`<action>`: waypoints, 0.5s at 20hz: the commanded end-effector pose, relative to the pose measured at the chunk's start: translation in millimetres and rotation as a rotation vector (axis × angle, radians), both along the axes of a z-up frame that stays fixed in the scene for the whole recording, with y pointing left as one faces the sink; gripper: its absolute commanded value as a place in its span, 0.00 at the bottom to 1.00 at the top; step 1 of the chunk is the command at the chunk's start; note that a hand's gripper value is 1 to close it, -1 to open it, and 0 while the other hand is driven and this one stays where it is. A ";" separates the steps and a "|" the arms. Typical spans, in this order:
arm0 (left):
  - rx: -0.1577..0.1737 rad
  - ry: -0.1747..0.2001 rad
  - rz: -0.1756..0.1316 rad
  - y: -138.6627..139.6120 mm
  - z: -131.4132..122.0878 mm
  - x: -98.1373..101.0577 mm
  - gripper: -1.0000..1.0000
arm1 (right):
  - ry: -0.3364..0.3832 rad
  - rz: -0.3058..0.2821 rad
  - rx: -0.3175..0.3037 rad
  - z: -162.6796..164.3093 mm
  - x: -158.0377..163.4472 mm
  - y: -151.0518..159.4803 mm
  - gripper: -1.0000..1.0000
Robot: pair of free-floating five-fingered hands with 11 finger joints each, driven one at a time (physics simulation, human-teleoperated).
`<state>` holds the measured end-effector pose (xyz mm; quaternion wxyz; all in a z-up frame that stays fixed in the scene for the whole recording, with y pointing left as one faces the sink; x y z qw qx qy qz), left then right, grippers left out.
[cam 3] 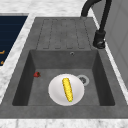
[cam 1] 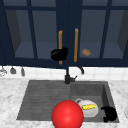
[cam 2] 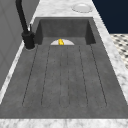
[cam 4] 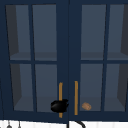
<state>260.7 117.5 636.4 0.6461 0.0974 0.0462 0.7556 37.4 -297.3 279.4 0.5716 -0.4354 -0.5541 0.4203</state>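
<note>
The left hand is curled round the lower part of the left cabinet door's handle, a brown lump sitting behind the right door's glass. The right hand hangs at the sink's front right corner (whether its fingers are spread or closed cannot be told), just beside a white plate carrying corn.

The red ball runs off the bottom edge and covers part of the plate. The left hand hides the lower part of the left door handle. The brown lump behind the glass is too blurred to identify.
</note>
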 end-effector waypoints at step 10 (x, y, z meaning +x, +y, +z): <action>0.068 -0.083 -0.072 15.7 -7.7 -74.0 1.00 | 0.000 0.000 0.000 0.0 0.0 0.0 0.50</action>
